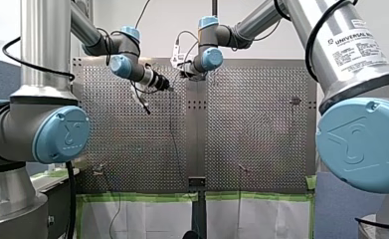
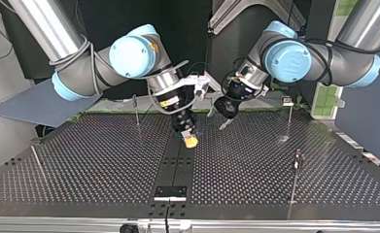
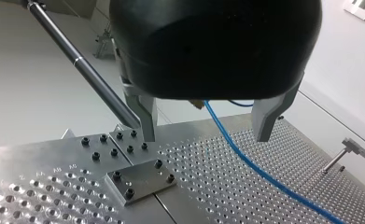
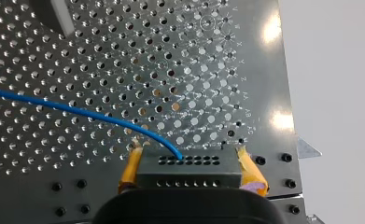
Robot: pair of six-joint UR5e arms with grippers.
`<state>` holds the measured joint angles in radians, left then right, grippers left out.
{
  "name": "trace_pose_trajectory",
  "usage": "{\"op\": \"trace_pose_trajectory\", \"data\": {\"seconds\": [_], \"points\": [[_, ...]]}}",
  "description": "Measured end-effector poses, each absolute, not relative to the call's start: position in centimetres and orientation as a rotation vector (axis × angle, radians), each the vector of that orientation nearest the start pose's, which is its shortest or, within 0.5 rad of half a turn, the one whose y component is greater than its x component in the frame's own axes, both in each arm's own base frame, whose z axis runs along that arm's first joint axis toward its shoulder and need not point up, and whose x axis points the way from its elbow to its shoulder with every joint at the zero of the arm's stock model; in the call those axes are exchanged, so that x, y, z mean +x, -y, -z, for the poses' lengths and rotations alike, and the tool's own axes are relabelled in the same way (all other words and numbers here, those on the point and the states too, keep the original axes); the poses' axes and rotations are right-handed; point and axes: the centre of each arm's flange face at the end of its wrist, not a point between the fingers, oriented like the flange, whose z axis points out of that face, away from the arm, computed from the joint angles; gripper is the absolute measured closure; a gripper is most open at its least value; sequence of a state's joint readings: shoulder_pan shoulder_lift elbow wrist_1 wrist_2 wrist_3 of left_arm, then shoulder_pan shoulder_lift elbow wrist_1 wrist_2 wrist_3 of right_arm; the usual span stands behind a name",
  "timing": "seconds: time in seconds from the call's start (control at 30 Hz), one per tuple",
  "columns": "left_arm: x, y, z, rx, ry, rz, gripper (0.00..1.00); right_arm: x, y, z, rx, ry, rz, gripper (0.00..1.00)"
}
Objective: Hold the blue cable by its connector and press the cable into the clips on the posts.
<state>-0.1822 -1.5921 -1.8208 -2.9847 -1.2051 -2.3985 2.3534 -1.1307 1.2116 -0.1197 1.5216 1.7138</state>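
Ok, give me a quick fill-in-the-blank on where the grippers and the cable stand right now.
My right gripper is shut on the ____ of the cable.
On my left gripper the fingers stand ____.
That cable, seen between those fingers, is coloured ____.
Missing words: connector; open; blue.

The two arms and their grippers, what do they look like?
My left arm and my right arm are silver-grey tubes with light blue joint caps and black cables looped along them. My right arm carries a Universal Robots label. My left gripper has a rounded black body and two tapered metal fingers; my right gripper has a black body and yellow pads.
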Motion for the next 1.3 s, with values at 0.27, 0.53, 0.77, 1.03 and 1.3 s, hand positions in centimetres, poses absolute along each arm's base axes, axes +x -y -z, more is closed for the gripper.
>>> {"op": "trace_pose_trajectory", "data": {"seconds": [0.27,0.53,0.77,1.03,1.3], "points": [[45.2,26.0,-36.3,-0.278,-1.756,1.104,0.0,57.7,37.7,-41.9,-2.29,-1.066,2.515,1.0],[46.5,26.6,-35.9,-0.286,-1.726,1.178,0.0,58.2,37.2,-42.1,-2.275,-1.046,2.531,1.0],[47.4,26.2,-36.3,-0.318,-1.67,1.22,0.0,58.4,37.0,-42.2,-2.268,-1.036,2.54,1.0],[47.4,25.7,-36.1,-0.334,-1.683,1.146,0.51,58.4,37.0,-42.1,-2.267,-1.034,2.54,1.0],[46.9,25.3,-35.5,-0.332,-1.728,1.054,1.0,58.4,37.0,-42.1,-2.268,-1.035,2.54,1.0]]}}
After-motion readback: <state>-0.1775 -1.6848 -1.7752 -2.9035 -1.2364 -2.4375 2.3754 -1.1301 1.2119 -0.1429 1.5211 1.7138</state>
